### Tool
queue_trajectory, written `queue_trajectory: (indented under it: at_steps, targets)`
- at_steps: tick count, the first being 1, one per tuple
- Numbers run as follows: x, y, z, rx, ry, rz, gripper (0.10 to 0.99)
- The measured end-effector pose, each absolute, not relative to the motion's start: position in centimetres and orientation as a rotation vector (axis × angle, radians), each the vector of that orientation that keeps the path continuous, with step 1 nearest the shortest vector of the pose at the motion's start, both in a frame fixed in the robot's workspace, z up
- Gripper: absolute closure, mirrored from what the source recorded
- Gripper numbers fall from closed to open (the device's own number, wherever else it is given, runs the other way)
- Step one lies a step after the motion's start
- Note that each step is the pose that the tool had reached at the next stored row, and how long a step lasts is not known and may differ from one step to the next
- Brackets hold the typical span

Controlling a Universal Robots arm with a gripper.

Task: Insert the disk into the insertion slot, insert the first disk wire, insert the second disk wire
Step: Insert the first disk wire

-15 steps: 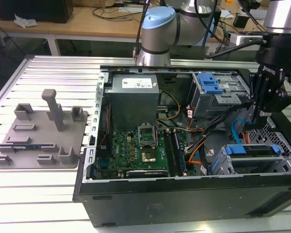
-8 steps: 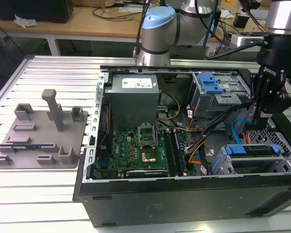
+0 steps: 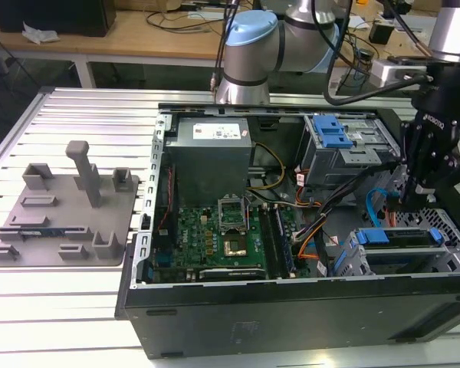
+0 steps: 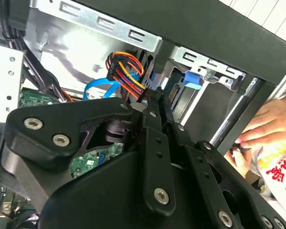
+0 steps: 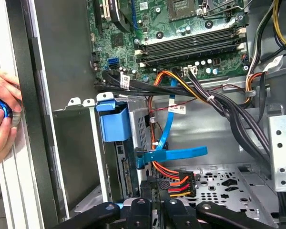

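The disk [image 3: 402, 259] lies in the insertion slot [image 3: 448, 230], a low grey cage at the exterior view's right, with its blue frame [image 3: 383, 236] showing. In the first wrist view the blue frame [image 5: 113, 121] and the disk's connector edge [image 5: 126, 171] face my gripper [image 5: 155, 183]. The gripper's fingers [image 4: 158, 124] are pressed together on a disk wire [image 5: 168, 175], a red, orange and yellow bundle ending in a black plug [image 5: 182, 185] a short way from the disk. A blue flat disk wire [image 5: 171, 153] hangs just beyond. My gripper [image 3: 408, 201] hovers over the cage's open end.
The open computer case holds a motherboard [image 3: 222, 230], a power supply [image 3: 211, 153] and a taller cage with a blue latch [image 3: 333, 138]. A person's hand [image 5: 2, 114] rests outside the case wall [image 5: 43, 119]. A grey fixture plate [image 3: 61, 211] lies at the exterior view's left.
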State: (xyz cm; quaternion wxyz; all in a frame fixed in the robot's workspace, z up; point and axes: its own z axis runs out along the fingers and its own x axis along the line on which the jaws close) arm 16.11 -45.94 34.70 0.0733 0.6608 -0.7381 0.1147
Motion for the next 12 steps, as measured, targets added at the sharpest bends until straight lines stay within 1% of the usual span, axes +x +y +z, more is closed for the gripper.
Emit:
queue_trajectory:
  at_steps: [7,10,12]
  targets:
    - [16.1,-47.1,35.0,2.007,-2.211,0.334,0.922]
    - [16.1,-47.1,35.0,2.007,-2.211,0.334,0.922]
    - [16.1,-47.5,35.1,2.021,-2.227,0.305,0.922]
